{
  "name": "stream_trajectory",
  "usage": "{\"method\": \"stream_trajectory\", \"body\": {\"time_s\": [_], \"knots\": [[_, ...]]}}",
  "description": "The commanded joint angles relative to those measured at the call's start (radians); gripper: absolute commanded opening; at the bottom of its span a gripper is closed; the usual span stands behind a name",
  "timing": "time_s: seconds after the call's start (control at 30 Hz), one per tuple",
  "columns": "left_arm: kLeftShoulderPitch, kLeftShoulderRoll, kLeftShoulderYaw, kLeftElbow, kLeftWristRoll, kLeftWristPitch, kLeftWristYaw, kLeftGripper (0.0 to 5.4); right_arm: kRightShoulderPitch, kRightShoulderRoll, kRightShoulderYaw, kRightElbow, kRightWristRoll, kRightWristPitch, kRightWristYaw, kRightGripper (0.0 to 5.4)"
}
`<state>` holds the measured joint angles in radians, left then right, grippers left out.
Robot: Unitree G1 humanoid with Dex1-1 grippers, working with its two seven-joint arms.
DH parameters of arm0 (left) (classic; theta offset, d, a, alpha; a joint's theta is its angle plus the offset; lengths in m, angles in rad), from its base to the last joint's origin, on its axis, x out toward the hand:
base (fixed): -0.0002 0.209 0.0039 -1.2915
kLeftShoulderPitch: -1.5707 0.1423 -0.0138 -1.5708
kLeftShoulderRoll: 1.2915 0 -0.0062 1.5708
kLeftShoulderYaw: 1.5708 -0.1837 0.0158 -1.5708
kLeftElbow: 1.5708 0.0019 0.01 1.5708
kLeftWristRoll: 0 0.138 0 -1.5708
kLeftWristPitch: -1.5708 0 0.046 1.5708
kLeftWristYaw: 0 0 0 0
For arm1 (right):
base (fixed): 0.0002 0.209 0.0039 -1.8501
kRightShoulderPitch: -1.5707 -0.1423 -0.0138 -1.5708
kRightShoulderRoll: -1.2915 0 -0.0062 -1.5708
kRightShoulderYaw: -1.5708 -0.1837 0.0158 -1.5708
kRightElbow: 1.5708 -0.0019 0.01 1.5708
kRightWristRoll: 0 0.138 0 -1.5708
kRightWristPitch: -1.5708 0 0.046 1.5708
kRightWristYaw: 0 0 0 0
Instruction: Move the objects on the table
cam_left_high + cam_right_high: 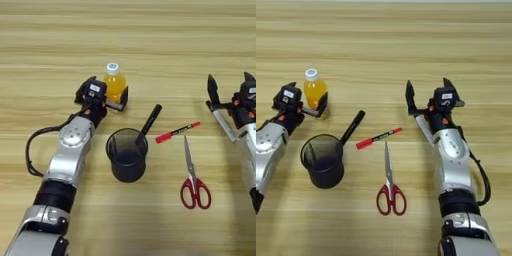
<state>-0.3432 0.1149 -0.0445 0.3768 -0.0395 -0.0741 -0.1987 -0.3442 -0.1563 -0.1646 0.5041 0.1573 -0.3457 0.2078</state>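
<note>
Your left tool point(111, 101) sits at the upper left of the frame, its fingers spread wide beside the lower body of the orange-drink bottle point(114, 82), which stands upright on the counter point(150, 30) with its white cap up and its long axis vertical. It looks as if the bottle is not yet in hand, so keep the grip low and level, lift straight up before you travel, and steer clear of the black mesh cup point(127, 154) just below it. The black marker point(150, 120) leans in that cup, its free end pointing to the upper right. The red pen point(177, 132) lies flat to the right of the cup, running lower left to upper right. The scissors point(192, 175) lie with blades pointing up the frame and red handles toward the bottom. Your right tool point(426, 96) waits at the right, fingers spread wide and holding nothing.
</note>
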Motion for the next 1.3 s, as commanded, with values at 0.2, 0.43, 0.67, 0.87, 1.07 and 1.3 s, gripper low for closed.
{"method": "stream_trajectory", "body": {"time_s": [0.2, 0.43, 0.67, 0.87, 1.07, 1.3], "knots": [[-0.065, -0.023, -0.01, 0.104, 0.021, -0.04, 0.002, 5.4, -0.015, -0.009, -0.002, -0.001, -0.01, 0.098, -0.025, 5.36], [-0.132, -0.065, 0.029, 0.219, -0.03, -0.027, -0.003, 5.4, -0.01, -0.005, -0.003, -0.003, -0.012, 0.092, -0.032, 5.36], [-0.191, -0.08, 0.04, 0.313, -0.011, -0.053, 0.029, 5.23, -0.005, -0.003, -0.003, -0.011, -0.015, 0.091, -0.04, 5.4], [-0.191, -0.075, 0.044, 0.331, -0.004, -0.065, 0.027, 4.7, -0.005, 0.003, -0.007, -0.016, 0.005, 0.08, -0.024, 5.4], [-0.198, -0.075, 0.048, 0.348, 0.009, -0.087, 0.045, 3.97, -0.005, 0.003, -0.009, -0.027, 0.017, 0.073, -0.012, 5.4], [-0.204, -0.076, 0.046, 0.367, 0.014, -0.105, 0.054, 3.54, -0.003, -0.001, -0.008, -0.026, 0.021, 0.069, -0.006, 5.4]]}}
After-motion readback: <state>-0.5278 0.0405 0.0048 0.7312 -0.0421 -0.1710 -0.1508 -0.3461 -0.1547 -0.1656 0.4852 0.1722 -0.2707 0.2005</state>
